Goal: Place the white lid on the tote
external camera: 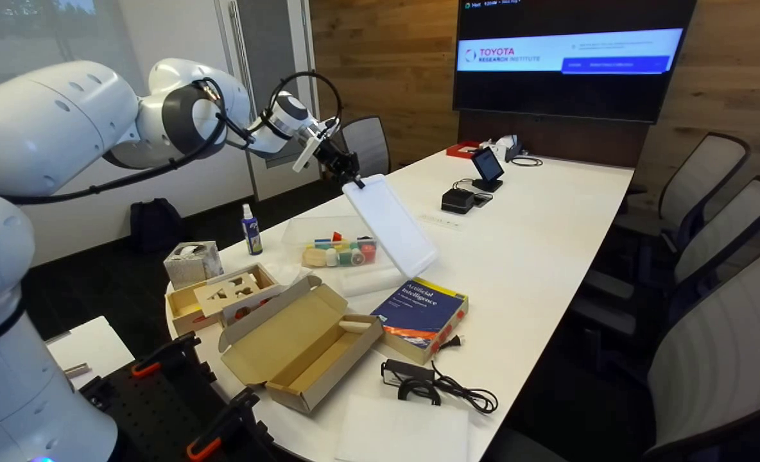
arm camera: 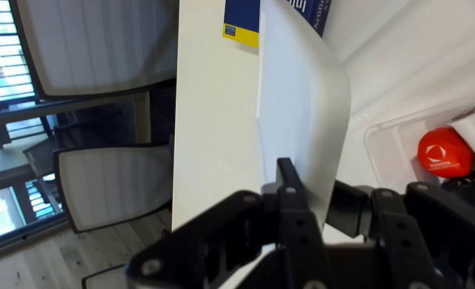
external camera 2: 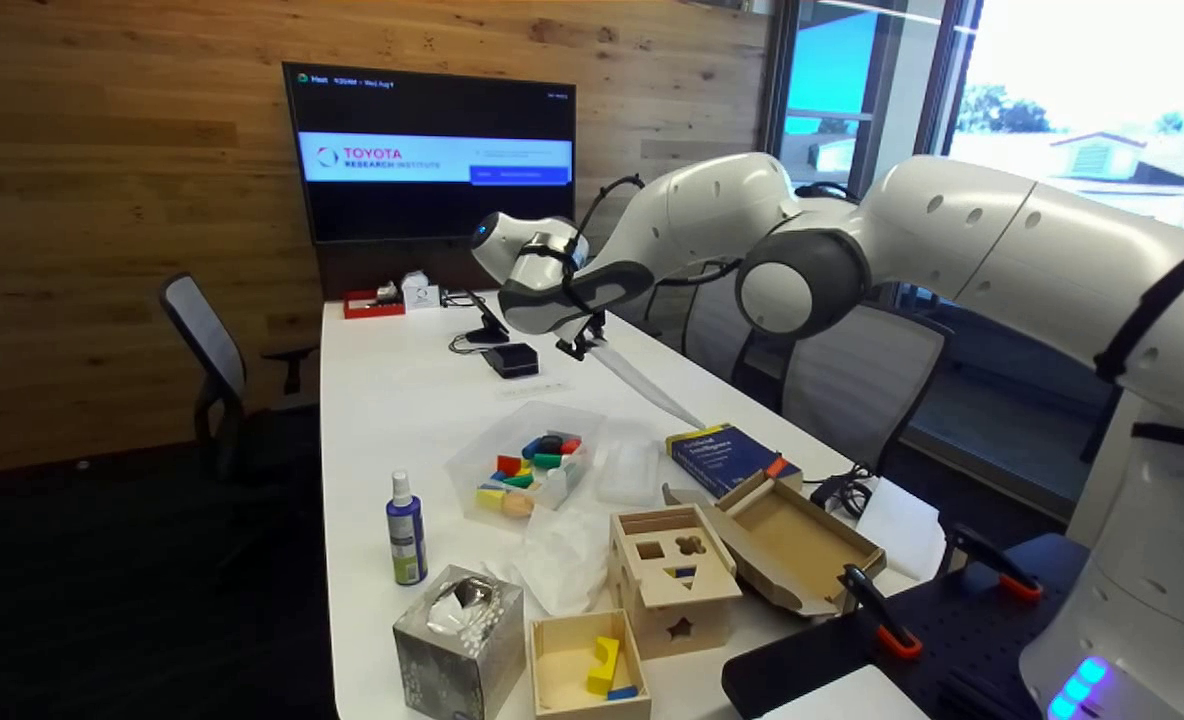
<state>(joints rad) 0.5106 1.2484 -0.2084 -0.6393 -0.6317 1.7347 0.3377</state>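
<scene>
White lid (external camera: pixel 393 224): in an exterior view, tilted at mid-frame, upper-left end in the gripper (external camera: pixel 356 184), lower-right end at the top edge of the blue book (external camera: pixel 422 308); touching or apart, cannot tell.
Tote (external camera: pixel 296 232): just left of the lid, which partly covers its right end.
Cover of the book: "Artificial Intelligence".
Screen (external camera: pixel 547 90): upper right, top cut off; "TOYOTA RESEARCH INSTITUTE" legible, finer print beside it not.
Arm (external camera 2: pixel 702 215): in an exterior view, reaching from the right edge, which cuts it off, to mid-frame, wrist bent down; only part of the gripper shows beneath.
Lid from here: almost edge-on, its face hard to make out; the tote sits lower left of it, apart, coloured blocks (external camera 2: pixel 546 461) inside.
Spray bottle (external camera 2: pixel 407 545): lower left, label too small to read.
Jaws: in the wrist view, bottom of the frame, drawn narrow, one on each side of the lid's end, pinching it.
Far end of the lid: cut off at the top, hiding part of the book, whose spine reads "Artific".
Red piece (arm camera: pixel 445 152): right, "TOYOTA" beneath a logo, in the tote, itself cut off.
</scene>
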